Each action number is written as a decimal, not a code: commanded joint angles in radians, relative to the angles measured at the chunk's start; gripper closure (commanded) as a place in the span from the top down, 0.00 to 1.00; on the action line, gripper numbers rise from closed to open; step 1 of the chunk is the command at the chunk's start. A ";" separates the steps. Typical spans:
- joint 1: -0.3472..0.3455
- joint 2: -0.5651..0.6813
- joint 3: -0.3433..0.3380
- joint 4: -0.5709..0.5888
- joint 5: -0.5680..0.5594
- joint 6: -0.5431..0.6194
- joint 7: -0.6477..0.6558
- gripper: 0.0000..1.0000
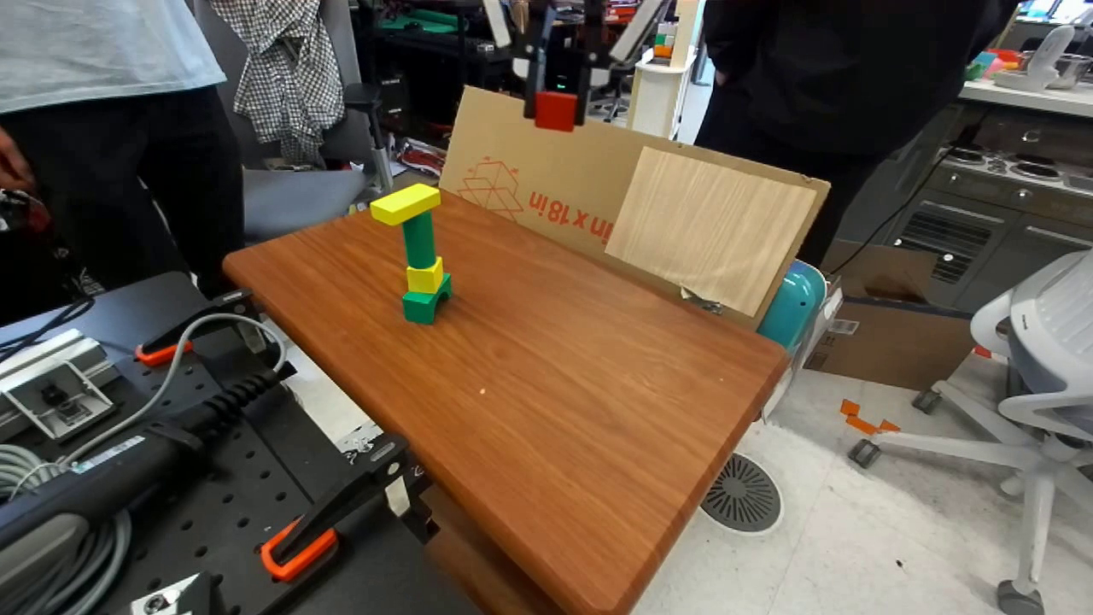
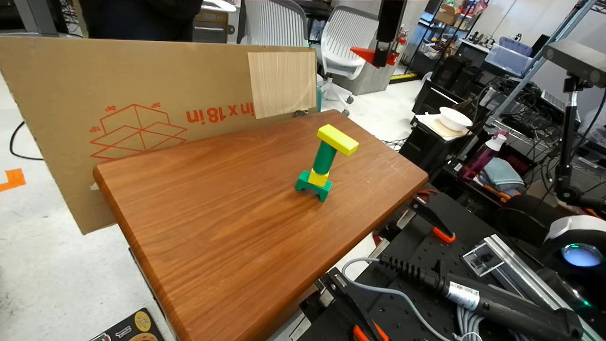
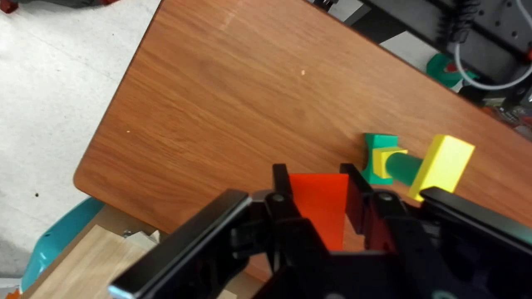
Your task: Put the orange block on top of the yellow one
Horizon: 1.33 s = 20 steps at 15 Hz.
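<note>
I have orange-red block [image 3: 319, 195] pinched in black two-finger gripper [image 1: 555, 108], up in air, apart from elongated bright yellow block [image 1: 406, 204]. Yellow block lies flat on top of green cylinder [image 1: 418, 241]; cylinder on small yellow cube [image 1: 423, 277]; cube on green arch-shaped block [image 1: 420, 307], resting on brown wood-grain tabletop [image 1: 546, 376]. Beside tabletop stands brown cardboard panel [image 2: 142, 71] with red print, pale wood-grain sheet [image 2: 283, 83] against it.

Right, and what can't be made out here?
Orange block: gripped faces, covered by the hand in the wrist view.
Hand's upper part: cut off by top edge in both exterior views.
Upper yellow block: underside, hidden by the block itself, all views.
Person in black: head cut off by top edge in an exterior view.
Black tool's label: print too small in an exterior view.
</note>
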 commanded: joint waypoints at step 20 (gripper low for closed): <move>0.164 -0.151 0.034 -0.263 -0.061 0.030 0.100 0.09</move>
